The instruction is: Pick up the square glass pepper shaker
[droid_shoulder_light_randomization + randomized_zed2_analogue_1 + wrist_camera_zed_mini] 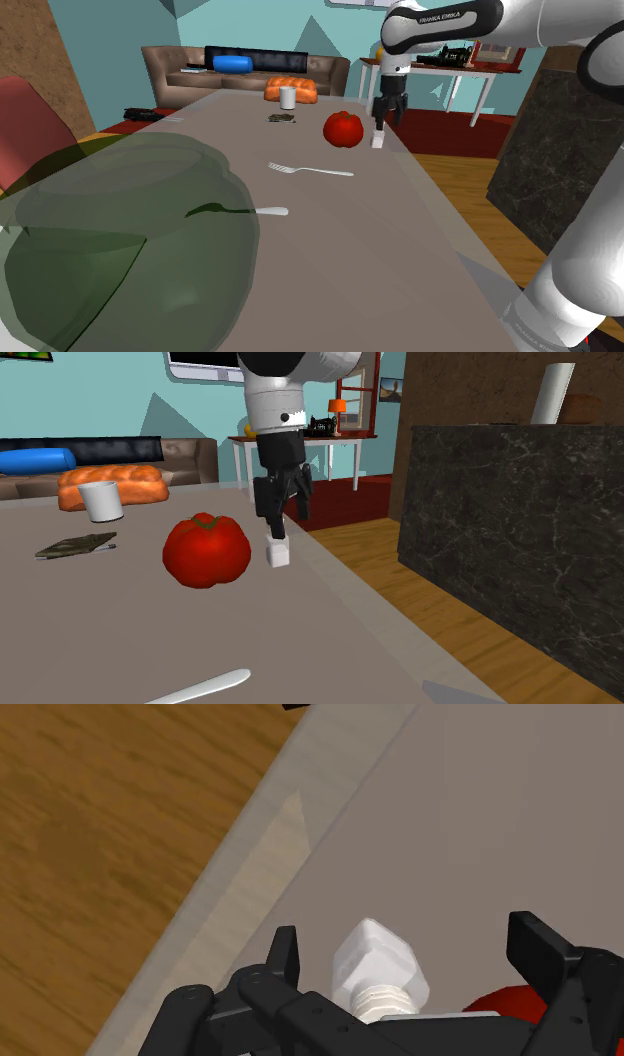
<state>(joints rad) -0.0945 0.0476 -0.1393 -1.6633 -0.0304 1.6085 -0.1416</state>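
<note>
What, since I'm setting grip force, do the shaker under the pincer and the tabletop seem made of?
The pepper shaker is drawn plain white and opaque, with a square body and a ribbed neck. Nothing looks glassy, so its material is unclear. The tabletop is flat matte grey with no grain or shine, so its material is open.

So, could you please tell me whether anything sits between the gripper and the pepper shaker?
Nothing visible does. The open gripper hangs right over the white square shaker, its fingers apart on either side without touching it. The red tomato sits on the table beside the shaker, clear of that gap.
</note>
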